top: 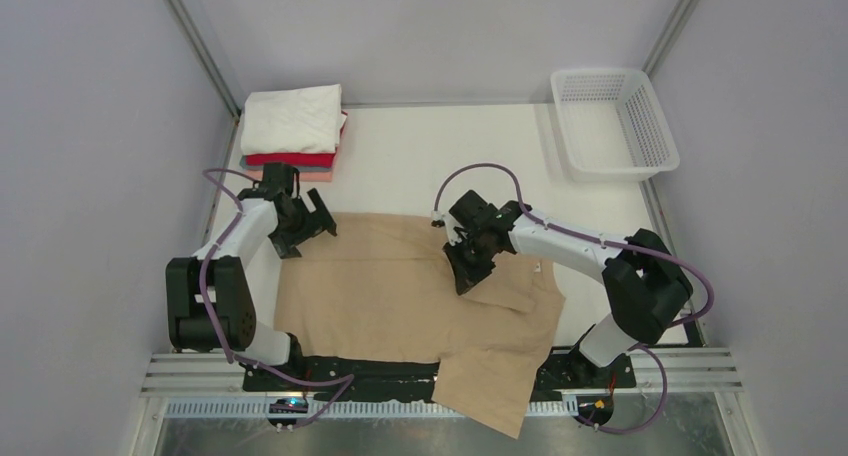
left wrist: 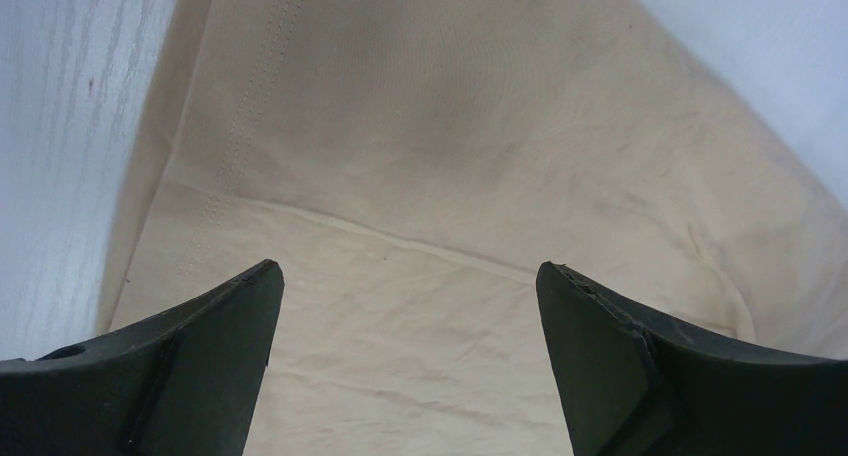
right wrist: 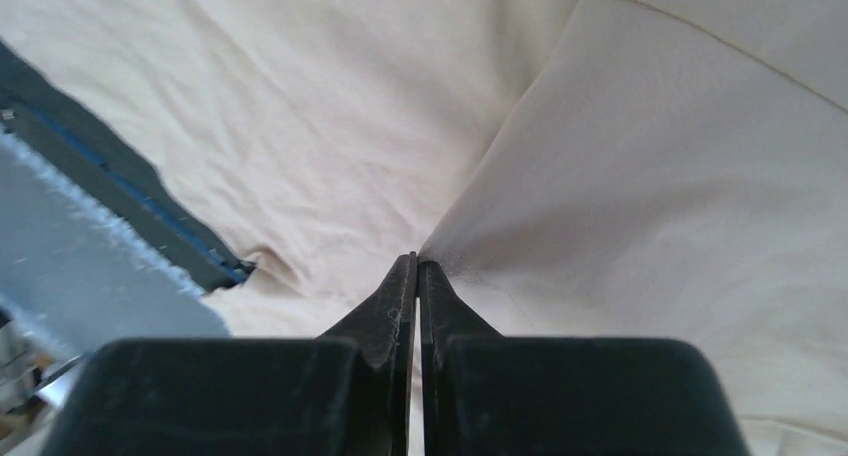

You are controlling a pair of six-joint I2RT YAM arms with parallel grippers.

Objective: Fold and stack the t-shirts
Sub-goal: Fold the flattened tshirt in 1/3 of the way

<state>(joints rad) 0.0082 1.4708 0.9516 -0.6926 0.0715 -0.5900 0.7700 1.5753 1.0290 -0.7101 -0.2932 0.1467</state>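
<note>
A tan t-shirt [top: 400, 296] lies spread across the table's near half, one part hanging over the front edge. My left gripper [top: 318, 221] hovers open over the shirt's far left corner; in the left wrist view the tan t-shirt [left wrist: 430, 156] with a stitched hem shows between its wide-apart fingers [left wrist: 410, 276]. My right gripper [top: 468, 271] is shut on the shirt's right part; creases in the tan t-shirt [right wrist: 650, 176] run into its closed tips [right wrist: 417, 261]. Folded t-shirts are stacked at the far left: white [top: 293, 118] on top, red [top: 290, 159] and salmon-pink [top: 300, 175] beneath.
A white plastic mesh basket [top: 612, 124] stands at the far right corner. A metal rail [top: 200, 371] runs along the table's near edge by the arm bases. Grey walls enclose both sides.
</note>
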